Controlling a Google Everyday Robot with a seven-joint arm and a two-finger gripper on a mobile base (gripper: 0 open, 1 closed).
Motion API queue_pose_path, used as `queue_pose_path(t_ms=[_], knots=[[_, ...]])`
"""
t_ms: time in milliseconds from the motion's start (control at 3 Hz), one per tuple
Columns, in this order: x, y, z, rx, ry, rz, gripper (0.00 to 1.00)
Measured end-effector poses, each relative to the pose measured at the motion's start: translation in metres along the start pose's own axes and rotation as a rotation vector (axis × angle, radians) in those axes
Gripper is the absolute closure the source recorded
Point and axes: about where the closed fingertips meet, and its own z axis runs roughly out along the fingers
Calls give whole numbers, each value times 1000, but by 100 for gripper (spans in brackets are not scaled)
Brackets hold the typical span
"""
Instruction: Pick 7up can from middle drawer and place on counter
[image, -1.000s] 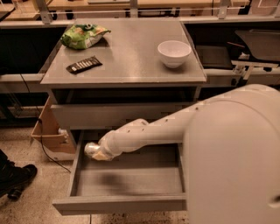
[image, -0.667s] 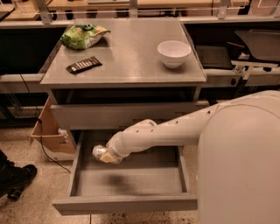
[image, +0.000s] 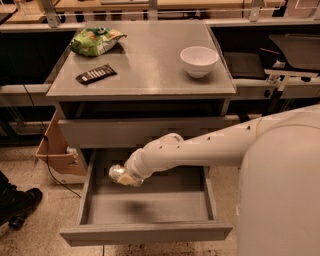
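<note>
**Silver can lifted clear of drawer floor**

Closed around the 7up can (image: 116, 173), the robot's pincer (image: 121, 175) hung inside the open middle drawer (image: 145, 233), toward its 9 o'clock side. A shadow on the drawer floor beneath suggested the can was off the bottom. Over the preceding second the pincer had drifted slightly toward 3 o'clock and the white arm (image: 200, 150) had risen at its bend. The can travelled with it, a sign that the grip was holding and the pick was done. Placing remained. The surface (image: 145, 60), at 12 o'clock beyond the shut upper drawer (image: 145, 131), carried a white bowl (image: 199, 60) at 2 o'clock, a green snack bag (image: 96, 41) at 11 o'clock and a dark packet (image: 96, 74) at 9 o'clock. Its middle looked the likeliest landing spot.
</note>
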Motion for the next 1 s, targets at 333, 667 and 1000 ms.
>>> queue_pose_path(t_ms=[333,667,1000], knots=[[-12,-13,-55,56,20,-34,100],[-44,-32,-132,137,34,-100,100],[-69,-43,-181,178,53,-150,100]])
